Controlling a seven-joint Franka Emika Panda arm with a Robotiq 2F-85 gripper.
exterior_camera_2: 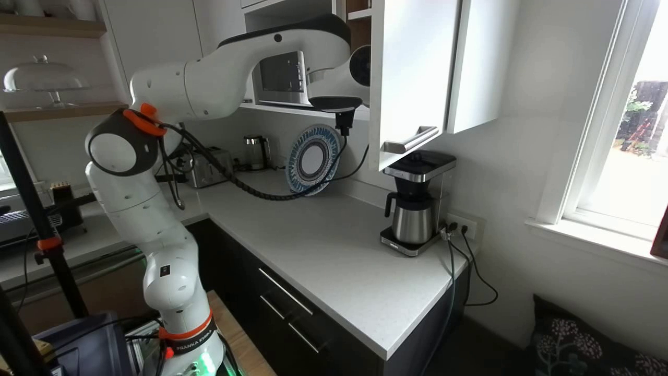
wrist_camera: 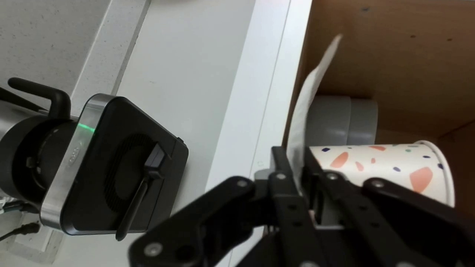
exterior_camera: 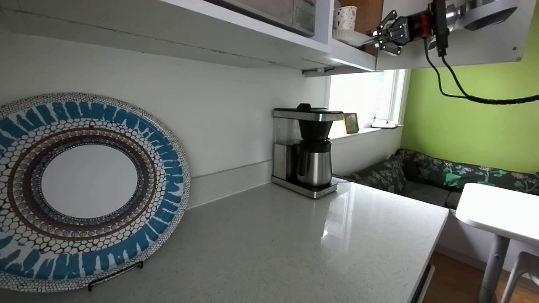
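My gripper (exterior_camera: 374, 41) reaches into an open overhead cabinet. Its two fingers are closed on the rim of a thin white plate (exterior_camera: 350, 38), which looks like paper and has a ridged edge. In the wrist view the plate (wrist_camera: 308, 96) stands edge-on between the fingertips (wrist_camera: 293, 159), at the cabinet's front edge. A white paper cup with coloured speckles (wrist_camera: 386, 168) lies just beside the right finger in that view; the cup also shows above the plate in an exterior view (exterior_camera: 345, 17). Grey-white round items (wrist_camera: 339, 120) are behind it. In an exterior view the cabinet door hides the gripper.
The open cabinet door (exterior_camera_2: 417, 78) stands beside the arm. The cabinet's white front edge (wrist_camera: 256, 122) runs close to the fingers. A coffee maker (exterior_camera: 305, 151) stands on the counter (exterior_camera: 269, 235) below. A microwave (exterior_camera_2: 282, 78) and a decorated round plate (exterior_camera_2: 313, 159) are farther along.
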